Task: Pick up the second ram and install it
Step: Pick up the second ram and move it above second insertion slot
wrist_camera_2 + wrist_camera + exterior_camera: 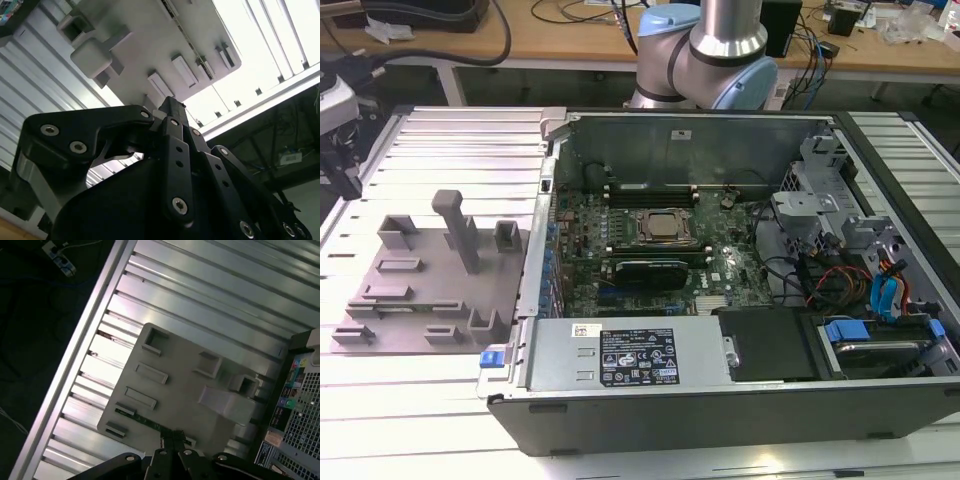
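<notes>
- Second ram (140,420) is not held. The gripper (173,440) has its fingers drawn close together with nothing between them.
- Location: in the first wrist view the second ram lies well beyond the fingertips as a thin dark-green strip. It runs along one edge of the grey holder plate (175,385), and one end passes out of sight behind the fingertips. Whether it rests flat or on its edge cannot be told.
- Risk, fingers: with so narrow a gap, they would meet the top of the stick rather than straddle it. That could chip the board or press it into the plate.
- Risk, grip: the stick is long and thin, so a hold taken off its middle or at a slant would likely let it pivot or slip.
- Risk, obstructions: the tall peg (226,403) and the raised blocks stand to one side of the fingers on the same plate. A drift toward them could snag a finger or shove the plate across the slatted table (200,300).
- Risk, farther off: the open computer case (670,150) lies beyond the plate. The slots sit tight beside the CPU socket (663,228) on the motherboard (725,285). A stick carried crooked would likely jam or seat at one end alone.
</notes>
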Controlling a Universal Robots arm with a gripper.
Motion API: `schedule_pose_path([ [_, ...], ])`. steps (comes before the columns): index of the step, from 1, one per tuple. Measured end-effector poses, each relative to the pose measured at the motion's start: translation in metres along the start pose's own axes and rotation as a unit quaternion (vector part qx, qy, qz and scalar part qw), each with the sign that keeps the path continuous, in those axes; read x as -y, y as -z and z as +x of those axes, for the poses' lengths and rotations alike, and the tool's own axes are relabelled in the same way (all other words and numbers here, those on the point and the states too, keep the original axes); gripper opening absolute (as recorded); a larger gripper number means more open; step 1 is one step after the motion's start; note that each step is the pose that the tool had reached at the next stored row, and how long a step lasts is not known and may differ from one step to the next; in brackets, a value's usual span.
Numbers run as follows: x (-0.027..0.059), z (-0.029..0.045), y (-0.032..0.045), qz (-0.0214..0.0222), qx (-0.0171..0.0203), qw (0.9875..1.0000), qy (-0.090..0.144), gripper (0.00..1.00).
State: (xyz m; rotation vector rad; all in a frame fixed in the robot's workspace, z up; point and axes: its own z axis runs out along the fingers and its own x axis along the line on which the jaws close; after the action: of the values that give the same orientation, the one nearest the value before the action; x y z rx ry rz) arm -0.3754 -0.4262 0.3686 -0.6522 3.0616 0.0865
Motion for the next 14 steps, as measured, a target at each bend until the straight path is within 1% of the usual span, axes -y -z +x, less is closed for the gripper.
schedule_pose_path([
  [3,0.0,0.0,0.0,-0.0004,-0.0009,0.9999,0.017,0.08],
  [5,0.0,0.0,0.0,-0.0006,-0.0016,0.9996,0.03,0.08],
  [6,0.0,0.0,0.0,-0.0008,-0.0021,0.9992,0.04,0.08],
  [7,0.0,0.0,0.0,-0.0011,-0.0029,0.9985,0.055,0.08],
  [9,0.0,0.0,0.0,-0.0016,-0.0039,0.9973,0.074,0.08],
  [11,0.0,0.0,0.0,-0.0018,-0.0045,0.9962,0.087,0.08],
  [14,0.0,0.0,0.0,-0.0024,-0.006,0.9935,0.114,0.08],
])
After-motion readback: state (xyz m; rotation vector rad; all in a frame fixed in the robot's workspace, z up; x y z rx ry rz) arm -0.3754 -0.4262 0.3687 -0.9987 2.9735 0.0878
